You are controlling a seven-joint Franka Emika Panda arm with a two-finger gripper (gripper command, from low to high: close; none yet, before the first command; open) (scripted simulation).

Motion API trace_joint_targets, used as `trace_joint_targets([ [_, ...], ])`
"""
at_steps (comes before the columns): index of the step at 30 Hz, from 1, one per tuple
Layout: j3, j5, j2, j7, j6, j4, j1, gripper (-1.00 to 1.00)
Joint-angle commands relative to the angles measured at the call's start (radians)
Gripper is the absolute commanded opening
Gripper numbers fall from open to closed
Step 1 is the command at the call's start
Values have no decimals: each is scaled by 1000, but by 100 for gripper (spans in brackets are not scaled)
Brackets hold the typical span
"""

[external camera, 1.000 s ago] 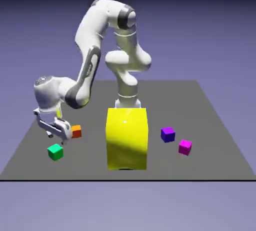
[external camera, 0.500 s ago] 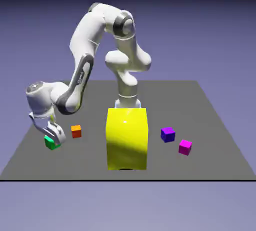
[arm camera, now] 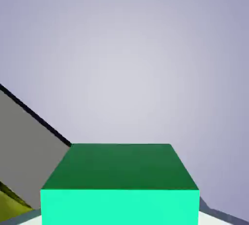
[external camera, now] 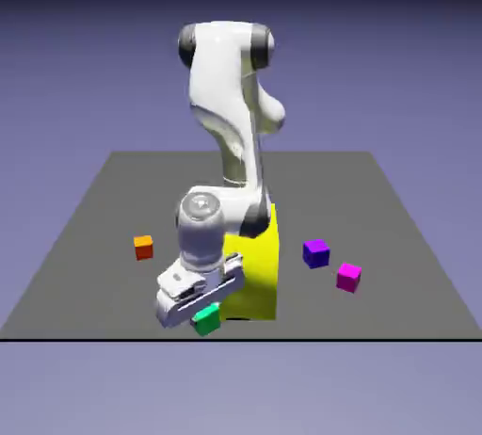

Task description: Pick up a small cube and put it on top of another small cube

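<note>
One green cube (external camera: 206, 319) hangs clamped in the gripper (arm camera: 119, 215), apparently to be carried onto another small cube.

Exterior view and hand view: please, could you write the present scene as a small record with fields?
gripper: shut on the green cube, at the table's near edge
green cube: between the finger tips
yellow block: upright, partly behind the gripper
orange cube: exterior view's left
purple cube: exterior view's right
magenta cube: beside the purple cube
stacking: not yet done
</note>
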Motion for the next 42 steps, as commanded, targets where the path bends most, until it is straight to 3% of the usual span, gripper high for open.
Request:
trace_joint_targets([
  [1,36,-43,0,-40,4,9,-4,-100],
  [5,177,-198,-12,-192,20,29,-11,-100],
  [30,175,218,-749,233,85,-866,606,-100],
  [39,67,-37,-485,415,337,-872,638,-100],
  [40,67,-37,-485,415,337,-872,638,100],
  [42,82,-2,-521,390,302,-872,634,100],
])
